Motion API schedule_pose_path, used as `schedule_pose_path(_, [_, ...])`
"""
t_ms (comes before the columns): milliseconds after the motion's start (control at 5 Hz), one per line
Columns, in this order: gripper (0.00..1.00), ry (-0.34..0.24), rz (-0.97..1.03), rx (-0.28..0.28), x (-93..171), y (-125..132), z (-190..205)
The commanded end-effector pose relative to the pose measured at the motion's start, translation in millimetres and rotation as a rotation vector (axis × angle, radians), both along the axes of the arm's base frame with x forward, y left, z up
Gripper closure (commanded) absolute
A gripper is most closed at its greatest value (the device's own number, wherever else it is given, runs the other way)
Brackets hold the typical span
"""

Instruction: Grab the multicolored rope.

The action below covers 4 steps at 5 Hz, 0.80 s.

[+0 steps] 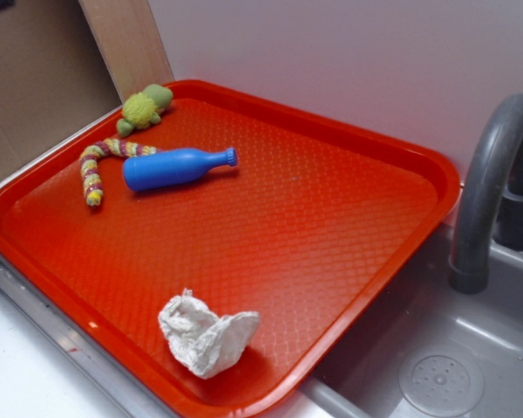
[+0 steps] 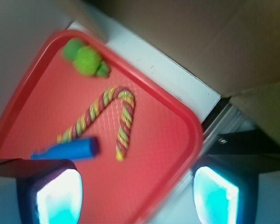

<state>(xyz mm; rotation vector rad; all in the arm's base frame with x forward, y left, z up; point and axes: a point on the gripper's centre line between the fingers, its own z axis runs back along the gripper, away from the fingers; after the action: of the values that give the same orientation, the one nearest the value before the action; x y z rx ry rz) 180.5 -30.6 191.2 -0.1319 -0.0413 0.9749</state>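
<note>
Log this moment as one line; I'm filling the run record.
phase: approach | gripper: open, empty, above tray | multicolored rope: bent, untouched, beside blue bottle | plush toy: beyond

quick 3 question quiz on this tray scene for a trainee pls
1. True or false: the multicolored rope lies straight.
2. Which thing lies closest to the rope? A) blue bottle B) crumpled paper C) faucet
3. Fill in: the claw is ____, holding nothing.

Key
1. False: it is bent into a hook on the red tray.
2. A.
3. Open: in the wrist view both fingers stand wide apart.
</note>
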Motion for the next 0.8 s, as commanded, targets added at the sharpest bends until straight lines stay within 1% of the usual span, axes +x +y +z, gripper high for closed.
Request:
schedule_pose_path(0, [0.0,0.037,-0.083,0.168,7,-23,-56])
schedule_pose_path(200, [0.0,0.046,-0.054,0.128,4,-17,-82])
schedule_pose_path(400, [0.0,0.024,0.031,0.041,-2,1,-103])
schedule_pose_path(600, [0.0,-0.041,0.033,-0.029,12,-4,-122])
